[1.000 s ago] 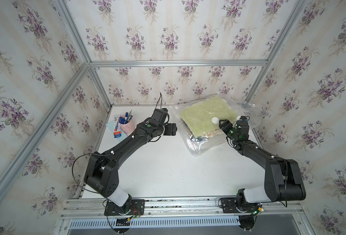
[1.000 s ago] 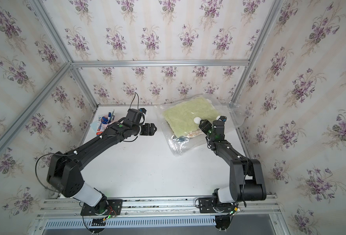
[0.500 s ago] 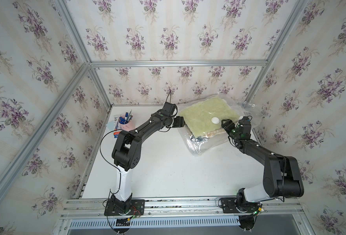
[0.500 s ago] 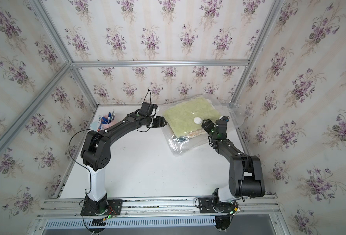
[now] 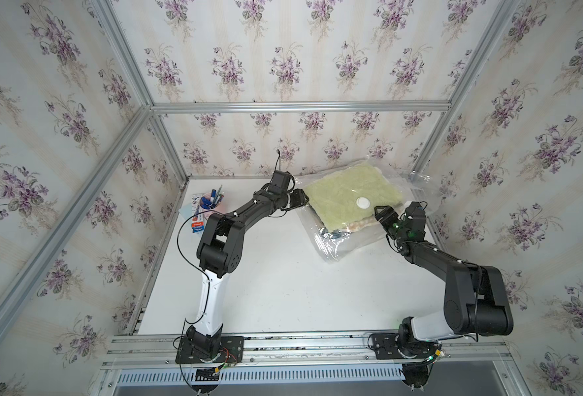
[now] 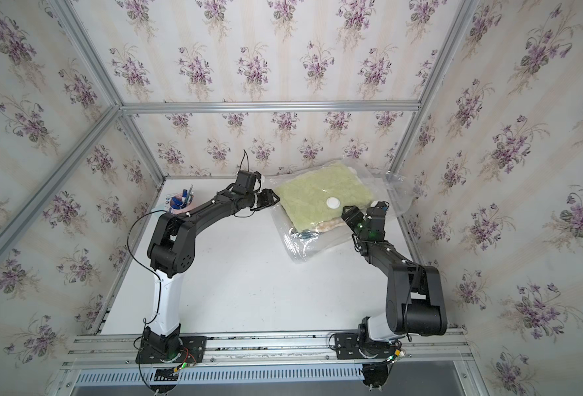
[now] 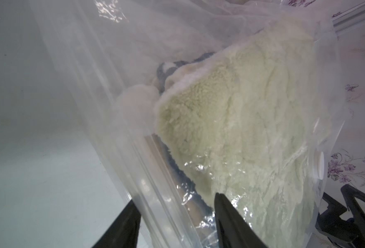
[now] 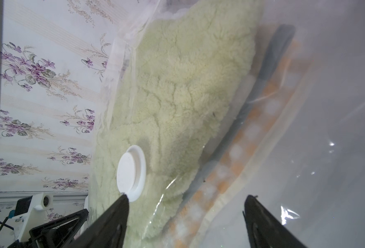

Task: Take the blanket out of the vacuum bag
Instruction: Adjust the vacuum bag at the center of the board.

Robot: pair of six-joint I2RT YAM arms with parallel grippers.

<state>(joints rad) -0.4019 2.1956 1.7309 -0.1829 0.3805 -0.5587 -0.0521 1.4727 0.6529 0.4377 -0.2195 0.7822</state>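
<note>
Left gripper, reaching far forward, straddles vacuum bag edge.

the clear plastic vacuum bag lies far right on the white table, the pale green fleece blanket inside it, the round white valve disc on top; a pink pen cup stands far left.

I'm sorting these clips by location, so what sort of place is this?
Probably a robot test cell dressed up as a room: a bare aluminium frame holds floral wallpaper, and a left arm and a right arm are bolted to a rail at the edge of a white table.
</note>
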